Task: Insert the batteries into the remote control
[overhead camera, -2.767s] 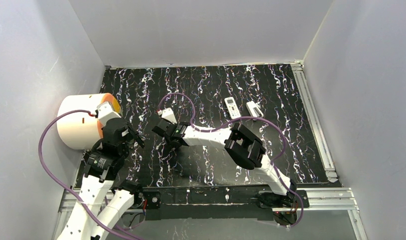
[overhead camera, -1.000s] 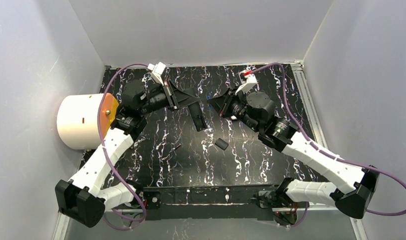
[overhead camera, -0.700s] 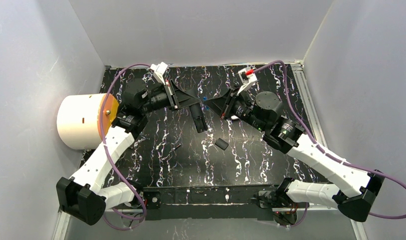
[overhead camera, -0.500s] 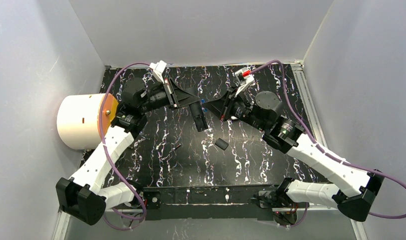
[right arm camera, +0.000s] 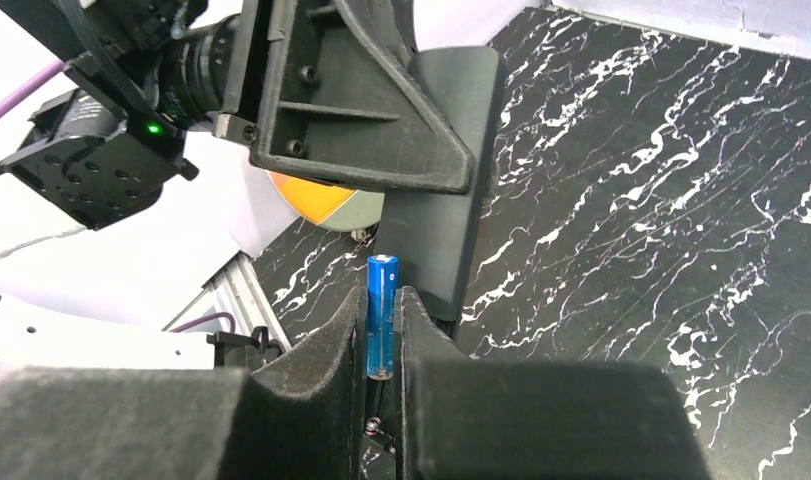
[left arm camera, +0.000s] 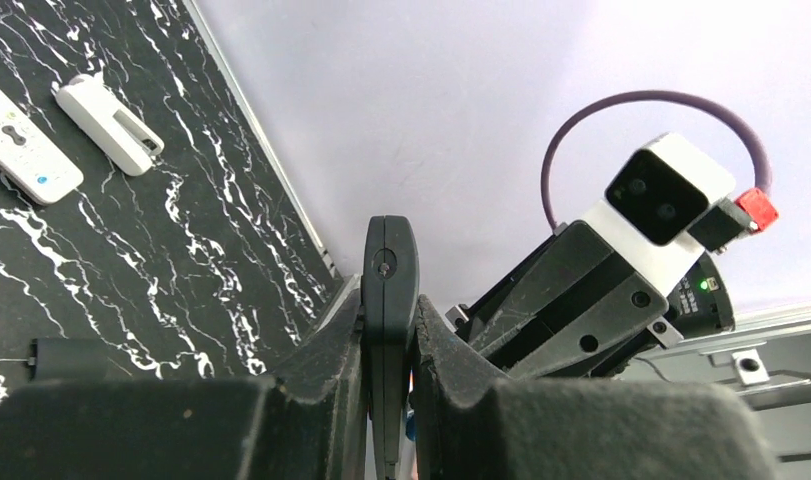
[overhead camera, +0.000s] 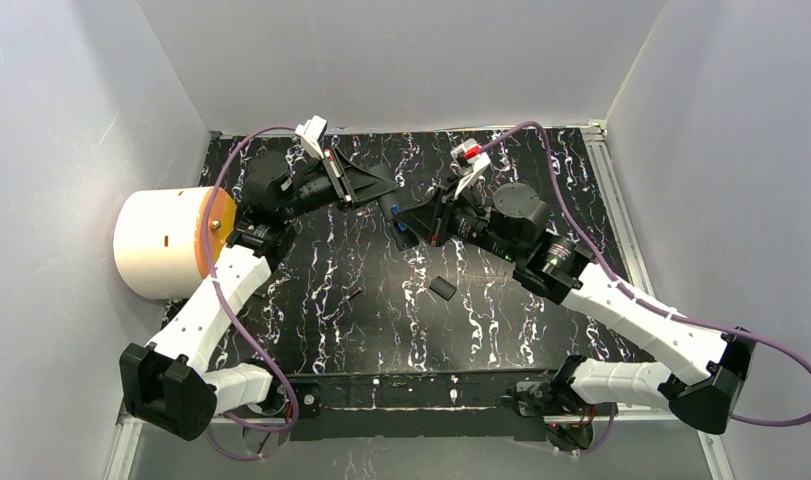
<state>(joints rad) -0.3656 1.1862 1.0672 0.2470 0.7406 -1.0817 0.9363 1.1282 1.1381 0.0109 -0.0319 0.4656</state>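
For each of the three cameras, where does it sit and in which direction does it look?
Top external: above and behind the arm bases, facing down on the table; both arms show whole.
Left wrist: on the left arm, facing the right arm; own left gripper clamps the black remote.
Right wrist: on the right arm, facing the left arm; own right gripper clamps the blue battery.
Shared: both wrist views show the black remote.

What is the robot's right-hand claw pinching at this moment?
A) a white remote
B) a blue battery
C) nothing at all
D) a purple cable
B: the right wrist view shows the right gripper shut on a blue battery, close to the dark remote clamped in the left gripper.
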